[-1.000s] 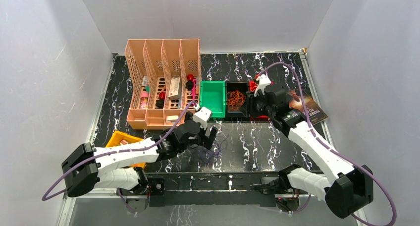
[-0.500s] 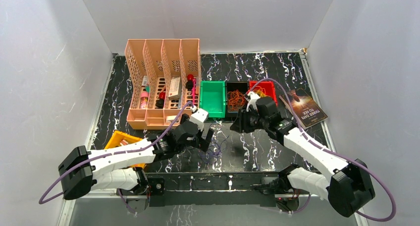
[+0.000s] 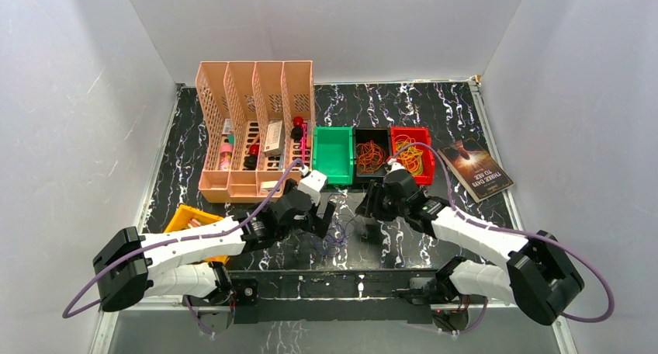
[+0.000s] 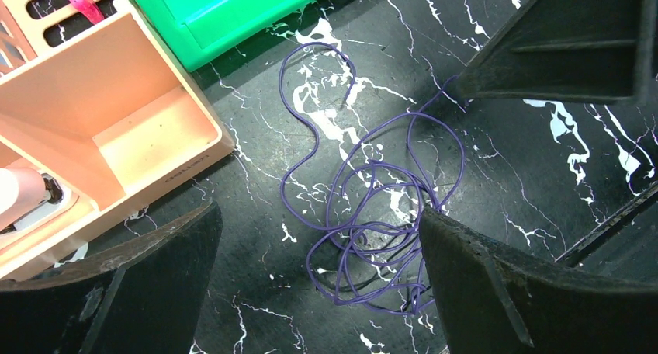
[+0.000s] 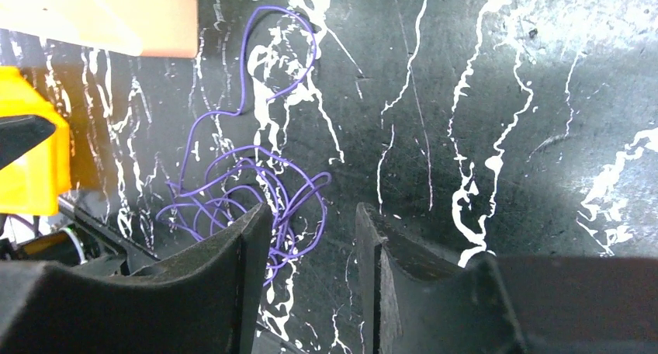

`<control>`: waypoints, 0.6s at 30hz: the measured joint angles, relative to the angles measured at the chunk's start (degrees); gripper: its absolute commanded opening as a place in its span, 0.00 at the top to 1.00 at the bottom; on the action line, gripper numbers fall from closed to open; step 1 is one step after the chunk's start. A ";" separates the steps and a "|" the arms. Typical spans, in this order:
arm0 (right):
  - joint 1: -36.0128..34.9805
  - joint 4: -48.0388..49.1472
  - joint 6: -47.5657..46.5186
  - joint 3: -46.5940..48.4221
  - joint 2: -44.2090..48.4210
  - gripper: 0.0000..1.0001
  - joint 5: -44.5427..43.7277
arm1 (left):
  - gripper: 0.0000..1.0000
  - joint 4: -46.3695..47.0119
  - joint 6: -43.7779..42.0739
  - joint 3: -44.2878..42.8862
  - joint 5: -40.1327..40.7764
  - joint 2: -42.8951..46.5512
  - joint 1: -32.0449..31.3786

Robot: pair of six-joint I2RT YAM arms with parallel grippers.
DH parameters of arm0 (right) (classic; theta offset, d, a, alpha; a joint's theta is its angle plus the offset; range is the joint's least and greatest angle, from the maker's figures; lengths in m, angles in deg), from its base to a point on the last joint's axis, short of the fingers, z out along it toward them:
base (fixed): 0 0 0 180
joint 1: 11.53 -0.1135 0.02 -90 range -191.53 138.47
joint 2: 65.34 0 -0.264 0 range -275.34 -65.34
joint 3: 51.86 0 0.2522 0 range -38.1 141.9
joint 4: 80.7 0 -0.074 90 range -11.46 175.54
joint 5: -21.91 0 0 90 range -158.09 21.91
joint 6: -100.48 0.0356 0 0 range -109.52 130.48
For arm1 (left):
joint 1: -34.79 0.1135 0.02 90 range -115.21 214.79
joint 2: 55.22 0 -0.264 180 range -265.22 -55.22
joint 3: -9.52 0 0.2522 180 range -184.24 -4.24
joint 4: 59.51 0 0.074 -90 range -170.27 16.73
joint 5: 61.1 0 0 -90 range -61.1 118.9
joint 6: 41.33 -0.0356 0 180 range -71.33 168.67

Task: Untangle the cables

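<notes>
A tangle of thin purple wire loops (image 3: 339, 234), with a dark strand or two in it, lies on the black marbled table near the front edge. My left gripper (image 3: 324, 214) hovers open over it; in the left wrist view the tangle (image 4: 372, 228) lies between the wide-apart fingers of that gripper (image 4: 318, 212), nearer the right finger. My right gripper (image 3: 371, 214) is open just right of the tangle. In the right wrist view that gripper (image 5: 314, 210) has its left finger over the tangle (image 5: 248, 191), and one loop reaches into the gap. Neither gripper holds anything.
An empty green bin (image 3: 334, 154), a black bin with orange wires (image 3: 371, 155) and a red bin with yellow and orange wires (image 3: 410, 154) stand behind. A peach file organizer (image 3: 256, 129) is at back left, a yellow bin (image 3: 190, 216) at front left, a book (image 3: 475, 170) at right.
My right arm has swung from the red bin down and left to the purple tangle. My left gripper has shifted only slightly. The tangle has stayed where it was.
</notes>
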 measured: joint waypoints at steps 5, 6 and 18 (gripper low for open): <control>-1.53 1.14 2.25 0.17 -4.39 0.48 -2.40 | 0.03 0.42 0.07 0.02 -0.07 -0.04 0.00; -1.75 1.18 2.47 0.28 -5.11 0.49 -2.64 | 0.03 0.52 0.07 0.02 -0.13 -0.04 0.00; -2.78 2.75 2.49 0.87 -7.85 0.98 -5.25 | 0.03 0.85 0.17 0.11 -0.28 -0.11 0.00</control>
